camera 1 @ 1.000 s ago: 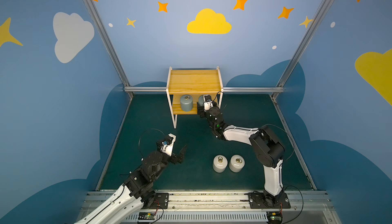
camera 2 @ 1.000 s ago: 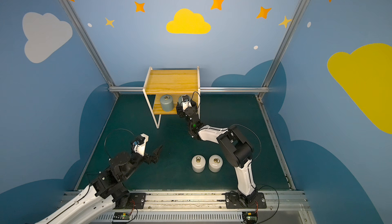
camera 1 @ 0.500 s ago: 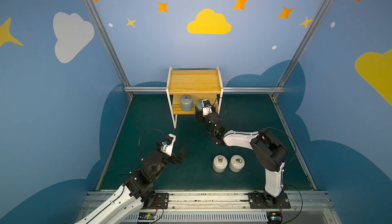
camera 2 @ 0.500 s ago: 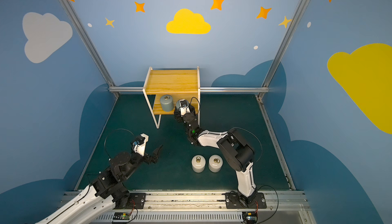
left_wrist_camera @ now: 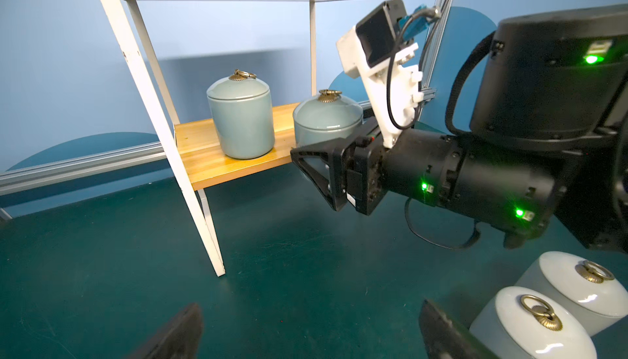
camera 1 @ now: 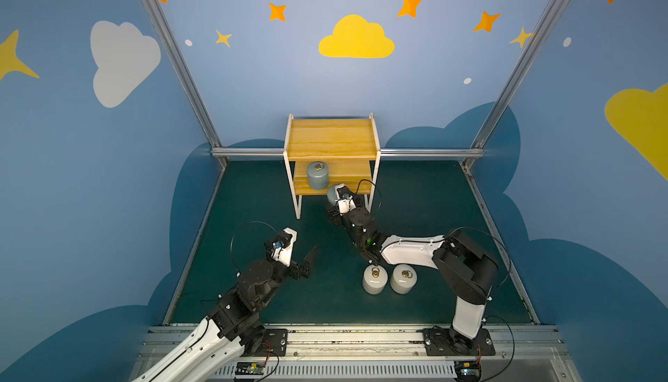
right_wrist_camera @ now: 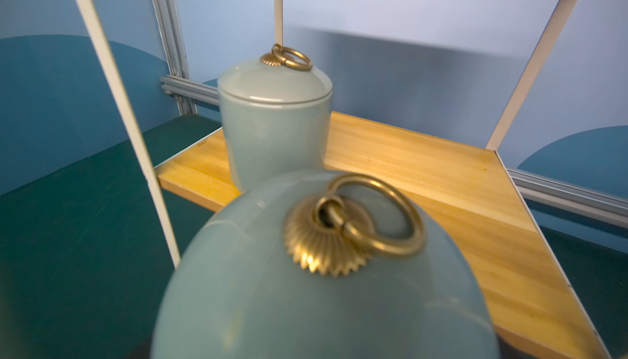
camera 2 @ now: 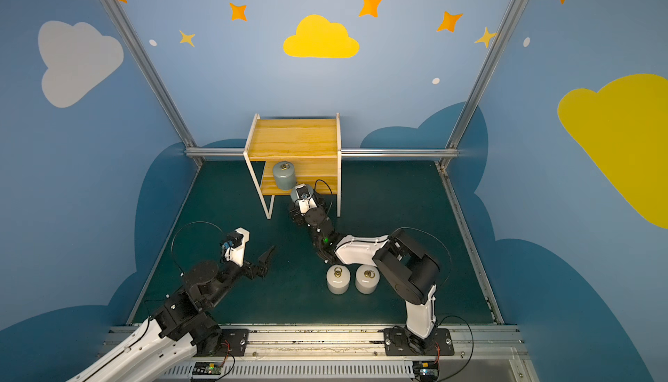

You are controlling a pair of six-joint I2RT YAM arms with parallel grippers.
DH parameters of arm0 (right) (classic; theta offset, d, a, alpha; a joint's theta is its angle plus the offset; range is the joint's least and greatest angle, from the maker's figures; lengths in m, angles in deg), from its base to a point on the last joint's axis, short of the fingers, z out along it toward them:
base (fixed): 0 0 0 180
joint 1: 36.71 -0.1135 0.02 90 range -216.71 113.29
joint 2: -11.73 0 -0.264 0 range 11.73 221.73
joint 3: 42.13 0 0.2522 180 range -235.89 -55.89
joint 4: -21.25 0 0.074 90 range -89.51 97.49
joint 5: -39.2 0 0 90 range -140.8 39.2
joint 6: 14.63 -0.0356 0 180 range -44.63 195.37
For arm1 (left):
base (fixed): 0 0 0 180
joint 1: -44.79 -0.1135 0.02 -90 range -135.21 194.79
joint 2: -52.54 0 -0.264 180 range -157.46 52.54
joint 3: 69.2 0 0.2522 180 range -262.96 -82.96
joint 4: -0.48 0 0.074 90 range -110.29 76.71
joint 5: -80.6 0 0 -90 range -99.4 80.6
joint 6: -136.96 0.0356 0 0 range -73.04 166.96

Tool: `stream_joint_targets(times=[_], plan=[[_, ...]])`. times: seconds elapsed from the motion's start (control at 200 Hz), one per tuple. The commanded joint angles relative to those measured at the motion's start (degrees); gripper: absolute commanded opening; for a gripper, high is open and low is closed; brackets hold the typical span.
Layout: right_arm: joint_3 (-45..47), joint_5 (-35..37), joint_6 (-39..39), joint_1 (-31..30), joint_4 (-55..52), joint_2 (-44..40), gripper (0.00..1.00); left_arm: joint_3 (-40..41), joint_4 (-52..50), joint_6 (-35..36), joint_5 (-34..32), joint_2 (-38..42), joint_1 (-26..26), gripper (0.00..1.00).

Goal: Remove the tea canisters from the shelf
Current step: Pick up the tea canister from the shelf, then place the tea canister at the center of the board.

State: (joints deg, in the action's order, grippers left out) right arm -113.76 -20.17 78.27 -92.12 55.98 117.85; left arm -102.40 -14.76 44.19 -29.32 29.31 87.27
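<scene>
While the right end effector (left_wrist_camera: 314, 157) is clamped around the body of a grey-blue tea canister (left_wrist_camera: 328, 121), half the job looks done from where I stand. Two white ones are off the shelf (camera 1: 330, 138) altogether and stand upright on the bench (camera 1: 253, 217). One white canister (camera 1: 375, 280) has a second white canister (camera 1: 403, 279) just beside it, toward the front edge and close under the right arm.

The gripped canister is upright at about the middle of the front edge of the shelf's lower board (left_wrist_camera: 200, 160). From these angles I can't say whether its base has cleared that edge or rests on it. The other grey-blue canister (camera 1: 318, 177) sits on the same board nearer its left end, with nothing touching it.

The left end effector (camera 1: 303, 259) hangs over the left half of the bench, jaws spread wide with nothing between them. By my reckoning, what is left is to set the held canister down on the bench and then fetch the last one.
</scene>
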Motion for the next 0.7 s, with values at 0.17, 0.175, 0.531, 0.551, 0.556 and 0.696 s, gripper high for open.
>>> stream_joint_targets(times=[0.17,0.175,0.531,0.551,0.556,0.696], plan=[[3.69,2.97,0.27,-3.30,2.93,-7.48,0.54,-0.33,1.65,1.44,0.13,0.25,-0.15,1.00],[3.75,3.00,0.27,-3.39,2.89,-7.54,0.54,-0.38,1.65,1.44,0.14,0.27,-0.13,1.00],[8.82,7.48,-1.56,-10.37,2.70,-10.05,0.52,-1.16,1.48,2.51,-3.15,0.54,-0.54,1.00],[9.16,7.85,-1.53,-10.83,2.73,-10.29,0.52,-1.22,1.35,2.42,-3.40,0.48,-0.68,1.00],[9.25,7.90,-1.56,-10.93,2.70,-10.35,0.52,-1.22,1.32,2.46,-3.43,0.51,-0.71,1.00],[11.65,10.66,-3.04,-13.65,2.32,-12.45,0.52,-2.77,-0.61,1.00,-4.67,-0.36,-3.23,1.00]])
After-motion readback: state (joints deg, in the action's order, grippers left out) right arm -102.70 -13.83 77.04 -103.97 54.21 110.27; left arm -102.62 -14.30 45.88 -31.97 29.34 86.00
